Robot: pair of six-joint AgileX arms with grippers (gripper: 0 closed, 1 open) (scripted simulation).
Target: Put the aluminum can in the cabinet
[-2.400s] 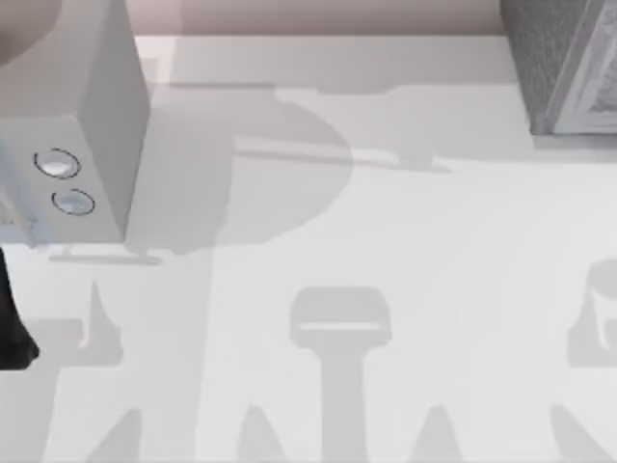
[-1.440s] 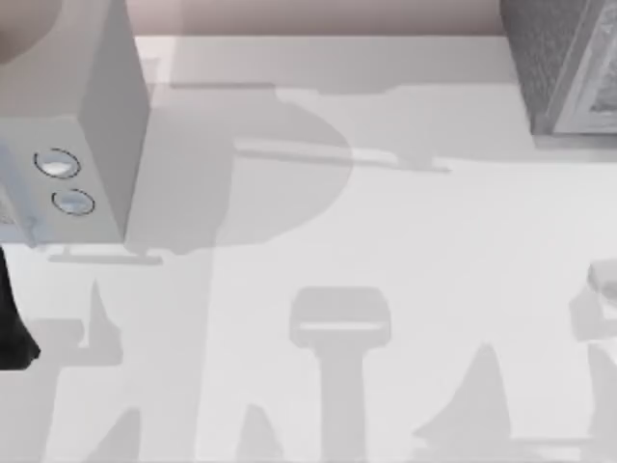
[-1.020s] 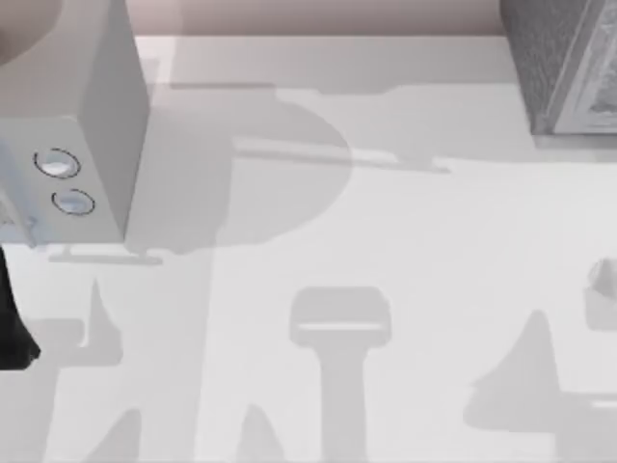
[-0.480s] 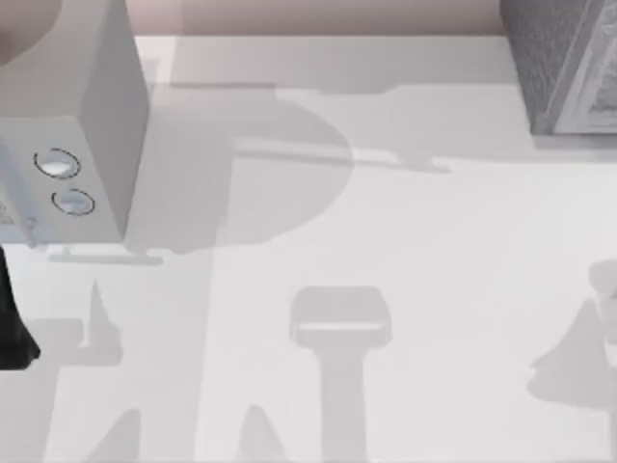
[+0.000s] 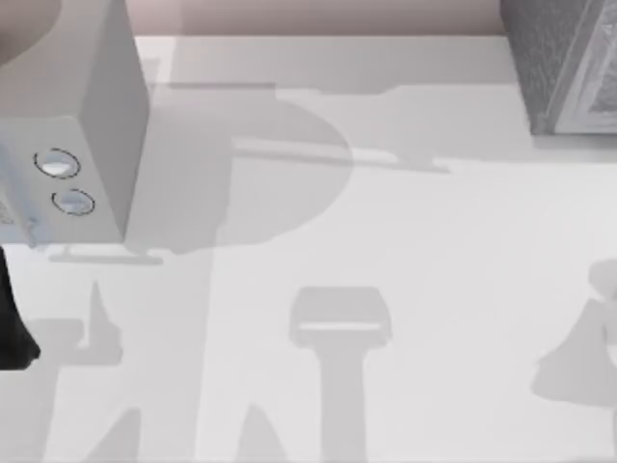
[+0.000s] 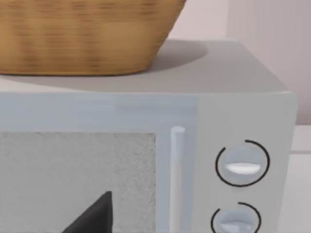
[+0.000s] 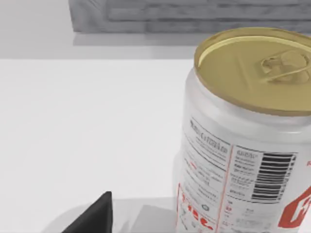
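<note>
A simulated kitchen setup; microwave [image 6: 146,160] (wicker basket [image 6: 82,34] on top); grey cabinet [image 5: 564,68]; white table [image 5: 386,231]

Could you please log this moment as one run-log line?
right gripper: beside upright aluminum can, not gripping | cabinet: table's far right | left arm: parked facing microwave

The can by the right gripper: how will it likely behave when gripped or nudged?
The can stands upright on the table and looks tall for its width, so a nudge up high could tip it. On its side, its round body would probably roll. The glossy, thin-looking wall may slip or dent under a hard squeeze.
</note>
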